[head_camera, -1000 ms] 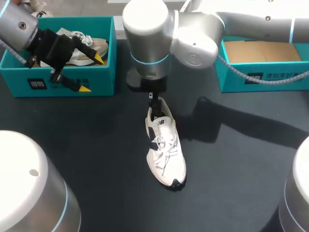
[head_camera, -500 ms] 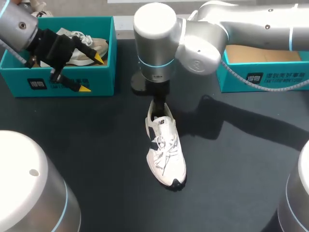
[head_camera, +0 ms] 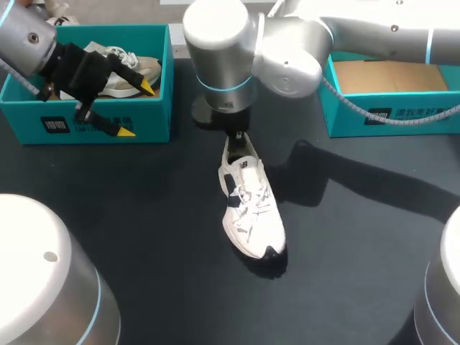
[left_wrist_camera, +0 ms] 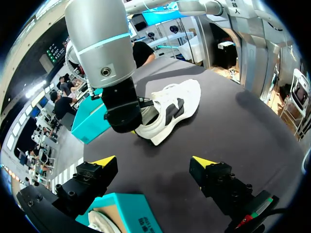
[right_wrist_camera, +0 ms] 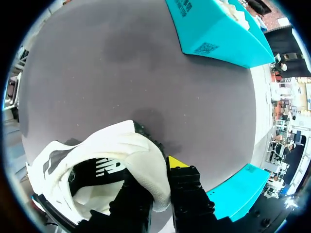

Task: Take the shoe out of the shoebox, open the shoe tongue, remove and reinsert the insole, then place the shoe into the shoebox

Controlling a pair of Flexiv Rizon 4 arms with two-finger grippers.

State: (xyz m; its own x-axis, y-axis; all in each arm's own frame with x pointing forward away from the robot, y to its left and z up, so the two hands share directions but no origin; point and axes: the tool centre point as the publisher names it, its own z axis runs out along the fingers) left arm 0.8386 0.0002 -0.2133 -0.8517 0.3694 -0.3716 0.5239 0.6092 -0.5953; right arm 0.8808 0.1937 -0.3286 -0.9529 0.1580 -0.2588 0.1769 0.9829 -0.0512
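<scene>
Shoe's out: my right gripper (right_wrist_camera: 158, 187) pinches the heel of the white lace-up sneaker with black trim (head_camera: 251, 208) just above the dark table (head_camera: 144, 215), left gripper (left_wrist_camera: 154, 162) spread wide, so tongue, insole and reboxing look yet to come.

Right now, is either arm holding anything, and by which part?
The right arm holds the white shoe by its heel rim, one jaw inside, one outside. The left arm holds nothing, jaws open.

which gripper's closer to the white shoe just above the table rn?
Right. The right gripper is at the heel of the white shoe, jaws closed on the heel collar. The left gripper hangs open over the front wall of the left shoebox, apart from that shoe.
</scene>
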